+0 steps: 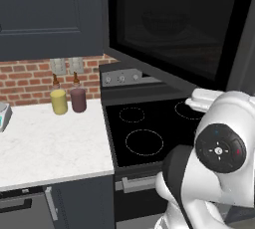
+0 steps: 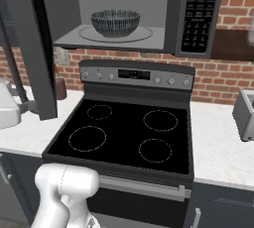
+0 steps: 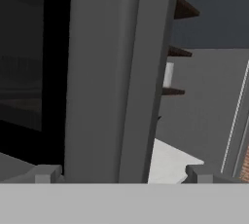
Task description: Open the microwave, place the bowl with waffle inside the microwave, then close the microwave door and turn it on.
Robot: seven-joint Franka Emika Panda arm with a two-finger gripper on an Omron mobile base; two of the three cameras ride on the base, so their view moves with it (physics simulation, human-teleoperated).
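One bowl [image 2: 115, 23], grey with ribbed sides, sits inside the microwave [image 2: 198, 14] on the round plate of its pale grey cavity, roughly centred; from the left base view it shows only as a dim shape through the dark glass. The waffle cannot be made out in the bowl from these angles. The microwave door [image 1: 174, 24] stands swung open to the left, its black glass window facing the left base camera and its edge-on frame hanging down over the left side of the stove [image 2: 124, 133] in the right base view. In the hand view the fingers [image 3: 124, 175] are spread wide apart, empty, one tip [image 3: 44, 174] at the lower left and the other at the lower right, with the grey frame of the door rising close between them; whether either tip touches the frame cannot be told. The microwave keypad [image 2: 202, 9] is on the right of the cavity. The stove top below is bare black glass with four burner rings. On the white tabletop [image 1: 45, 148] left of the stove, a yellow jar [image 1: 59, 101] and a maroon jar [image 1: 78, 99] stand just beside each other against the brick wall [image 1: 25, 81]. A grey appliance [image 2: 245, 114] sits on the tabletop at the right.
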